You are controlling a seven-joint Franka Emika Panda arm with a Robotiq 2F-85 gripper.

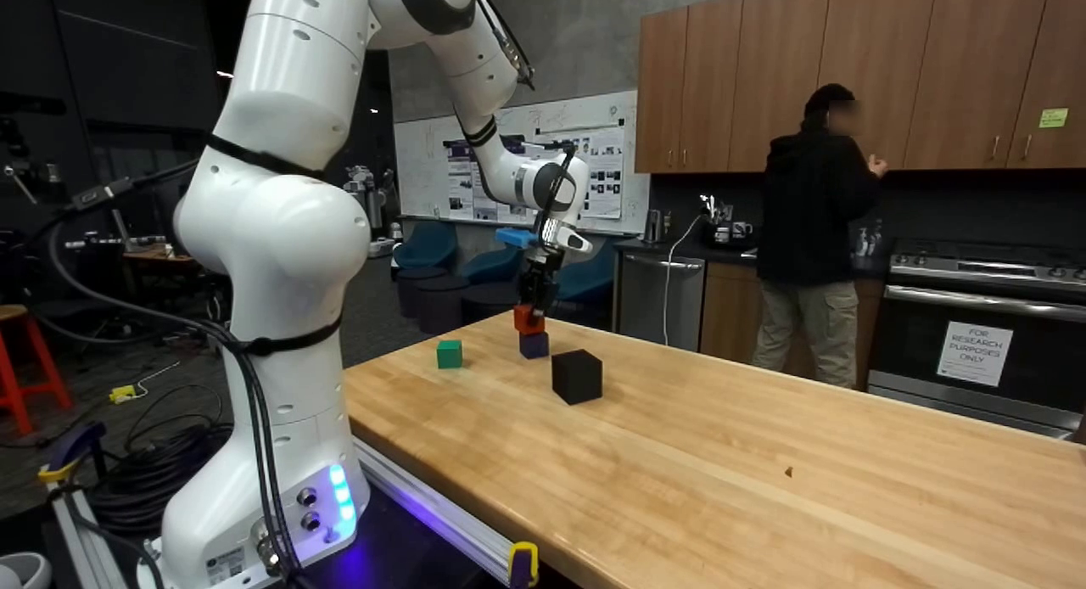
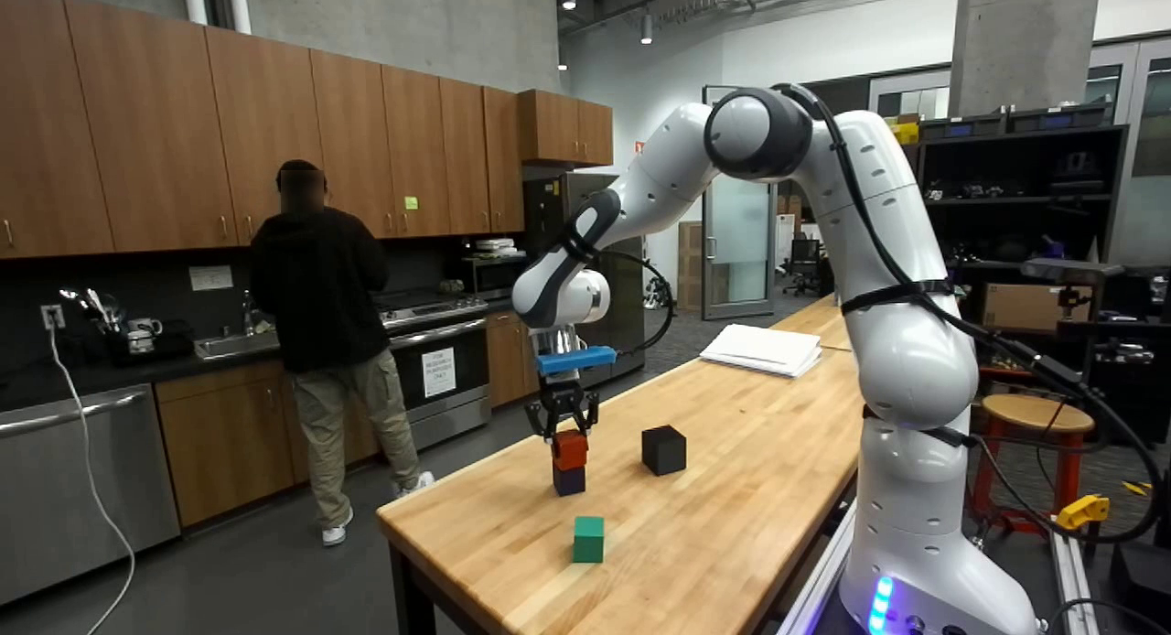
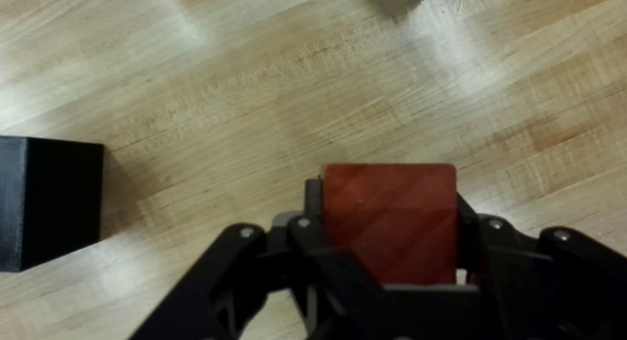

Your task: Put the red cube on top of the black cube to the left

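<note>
Gripper (image 3: 389,203) is pointing down over the wooden tabletop (image 2: 695,525), its fingers (image 3: 313,198) clamping the red cube (image 2: 571,452) from two opposite sides. Red cube is sitting directly above the black cube (image 2: 569,481), looking in contact in both exterior views, edges slightly out of line. Can't tell whether it is resting its weight there or the gripper is carrying it. Black cube is looking dark navy; red cube is hiding it in the wrist view. Larger black cube (image 1: 578,377) is standing near the pair, apart; wrist view is cutting it off at the left. Green cube (image 2: 588,539) is standing alone near the stack, only a bit showing at the wrist view's top. Paper stack (image 2: 762,349) is lying farther along the tabletop. Person in black hoodie (image 2: 320,287) is standing by the kitchen cabinets (image 2: 165,123).
</note>
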